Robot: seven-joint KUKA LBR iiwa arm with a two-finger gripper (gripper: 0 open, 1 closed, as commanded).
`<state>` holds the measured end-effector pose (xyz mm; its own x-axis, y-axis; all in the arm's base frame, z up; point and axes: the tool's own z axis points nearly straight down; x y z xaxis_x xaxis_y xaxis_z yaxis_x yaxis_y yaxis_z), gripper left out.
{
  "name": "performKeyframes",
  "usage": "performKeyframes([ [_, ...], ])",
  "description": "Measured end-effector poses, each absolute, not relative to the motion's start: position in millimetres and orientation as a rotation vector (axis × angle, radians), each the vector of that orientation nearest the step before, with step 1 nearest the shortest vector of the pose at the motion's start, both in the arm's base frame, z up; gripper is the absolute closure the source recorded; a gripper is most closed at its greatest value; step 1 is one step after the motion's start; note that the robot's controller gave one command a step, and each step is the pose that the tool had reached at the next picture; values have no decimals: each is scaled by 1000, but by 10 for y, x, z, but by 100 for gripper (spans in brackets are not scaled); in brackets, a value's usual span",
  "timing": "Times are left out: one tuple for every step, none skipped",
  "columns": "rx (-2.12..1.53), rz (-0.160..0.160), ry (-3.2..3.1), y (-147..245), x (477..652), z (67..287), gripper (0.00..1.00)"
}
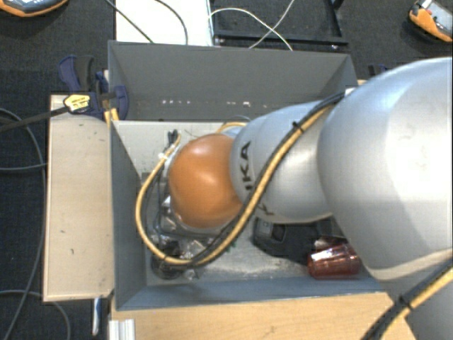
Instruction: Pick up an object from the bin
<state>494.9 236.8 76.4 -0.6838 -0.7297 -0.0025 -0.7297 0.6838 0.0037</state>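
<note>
The grey metal bin (129, 190) has steep sloping walls and a pale, speckled floor, bare along its 6 o'clock edge. The arm (368, 161) comes in from 3 o'clock and covers most of the bin's middle and its 3 o'clock half. Its rounded orange cover (202, 179) sits a little toward 9 o'clock of the bin's centre. A yellow-and-black cable (144, 214) loops out from the arm along the 9 o'clock side of the cover and curls back under it.

The gripper (172, 255) reaches down below the orange cover into the bin's 8 o'clock corner, close to the floor where the 9 o'clock and 6 o'clock walls meet. Only some dark and metallic parts of it show under the cover and the cable loop, so I cannot tell whether the gripper is spread, pressed together or pinching anything. What lies right beneath it is hidden.

Two loose things show on the floor. A black object (283, 241) with a rounded, low shape lies at about 5 o'clock, partly under the arm and well apart from the gripper. Just beside it, further toward 4 o'clock, lies a dark red object (334, 262), glossy and oblong, on its side near the 6 o'clock wall, with its far end tucked under the arm. Whether the two touch cannot be told.
</note>
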Motion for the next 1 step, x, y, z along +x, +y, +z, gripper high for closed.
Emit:
performKeyframes([
  [-1272, 7, 2872, 2269, 5198, 1750, 100],
])
